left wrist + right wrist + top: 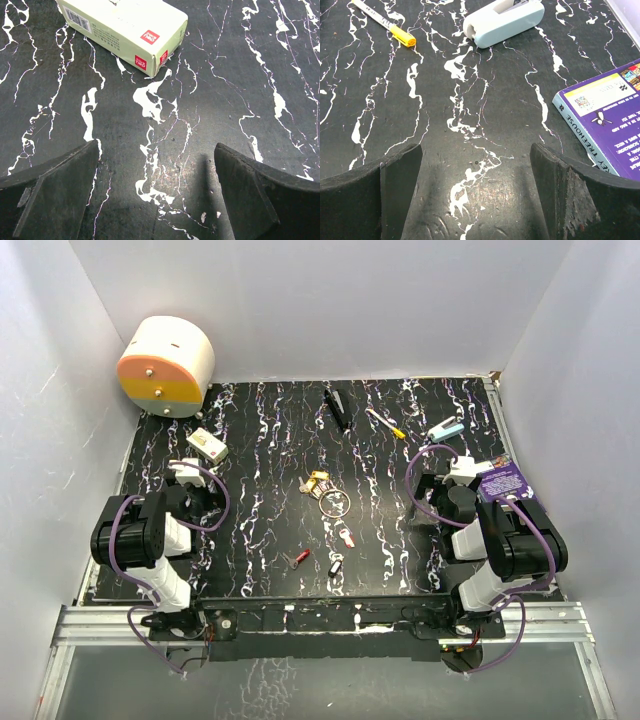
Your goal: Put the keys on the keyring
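In the top view the silver keyring (334, 504) lies mid-table. A yellow-headed key (317, 481) lies just up-left of it, touching or nearly so. A pink key (347, 537) lies below the ring, a red key (301, 557) and a black key (335, 566) nearer the front. My left gripper (190, 475) is open and empty at the left side, far from the keys; its wrist view (156, 172) shows only bare mat between the fingers. My right gripper (455, 475) is open and empty at the right side; its wrist view (476, 172) shows bare mat too.
A small white box (207, 445) (125, 30) lies beyond the left gripper. A purple book (503, 482) (612, 115), a pale blue-white stapler (446, 429) (502, 21) and a white pen with yellow tip (385, 423) (385, 22) lie near the right gripper. A black bar (337, 408) and a rounded orange-white drawer unit sit at the back.
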`<state>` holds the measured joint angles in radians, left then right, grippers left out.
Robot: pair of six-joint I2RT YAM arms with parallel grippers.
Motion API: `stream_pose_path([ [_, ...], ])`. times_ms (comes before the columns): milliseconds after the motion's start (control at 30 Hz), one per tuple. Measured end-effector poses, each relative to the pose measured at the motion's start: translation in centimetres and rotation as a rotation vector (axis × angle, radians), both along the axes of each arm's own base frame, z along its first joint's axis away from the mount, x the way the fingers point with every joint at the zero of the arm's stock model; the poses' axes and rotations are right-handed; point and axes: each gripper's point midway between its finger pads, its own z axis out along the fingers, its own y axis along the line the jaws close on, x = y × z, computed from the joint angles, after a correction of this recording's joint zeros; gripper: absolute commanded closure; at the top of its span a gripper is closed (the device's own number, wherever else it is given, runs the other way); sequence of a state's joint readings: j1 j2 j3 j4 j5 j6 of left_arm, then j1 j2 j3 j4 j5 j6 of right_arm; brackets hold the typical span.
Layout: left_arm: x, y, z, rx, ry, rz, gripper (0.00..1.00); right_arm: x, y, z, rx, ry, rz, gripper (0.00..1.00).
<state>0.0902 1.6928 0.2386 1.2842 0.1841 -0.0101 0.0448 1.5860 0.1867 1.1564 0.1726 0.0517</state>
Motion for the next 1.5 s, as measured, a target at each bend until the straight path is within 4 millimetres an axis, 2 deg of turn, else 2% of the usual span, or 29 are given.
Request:
stream_pose_path([
  [567,0.0,0.0,0.0,0.0,0.002,0.0,0.03,0.0,0.1,0.0,0.001,0.0,0.007,0.03],
  [700,0.0,0.0,0.0,0.0,0.002,0.0,0.03,0.1,0.2,0.0,-0.001,0.002,0.011,0.15],
  [767,0.0,0.0,-0.1,0.0,0.002,0.0,0.03,0.4,0.4,-0.1,-0.008,0.026,0.022,0.16],
  [833,0.0,0.0,-0.1,0.0,0.002,0.0,0.03,1.5,1.0,0.7,-0.021,0.05,0.045,0.16],
  [933,0.0,0.0,-0.1,0.0,0.002,0.0,0.03,4.3,3.7,4.9,-0.031,0.016,0.12,0.23],
  [1033,0.0,0.0,-0.1,0.0,0.002,0.0,0.03,5.9,8.2,9.0,-0.025,-0.029,0.242,0.35],
  [1133,0.0,0.0,-0.1,0.0,0.002,0.0,0.03,6.2,13.3,10.7,-0.004,-0.007,0.379,0.4],
  [1200,0.0,0.0,-0.1,0.0,0.002,0.0,0.03,5.9,16.8,10.4,0.009,0.044,0.468,0.41],
  [1300,0.0,0.0,-0.1,0.0,0.002,0.0,0.03,4.4,21.2,8.0,0.012,0.152,0.572,0.42],
  [1400,0.0,0.0,-0.1,0.0,0.002,0.0,0.03,2.3,24.3,4.7,0.004,0.264,0.647,0.47],
  [1500,0.0,0.0,-0.1,0.0,0.003,0.0,0.03,0.7,26.2,1.7,-0.008,0.363,0.691,0.5],
])
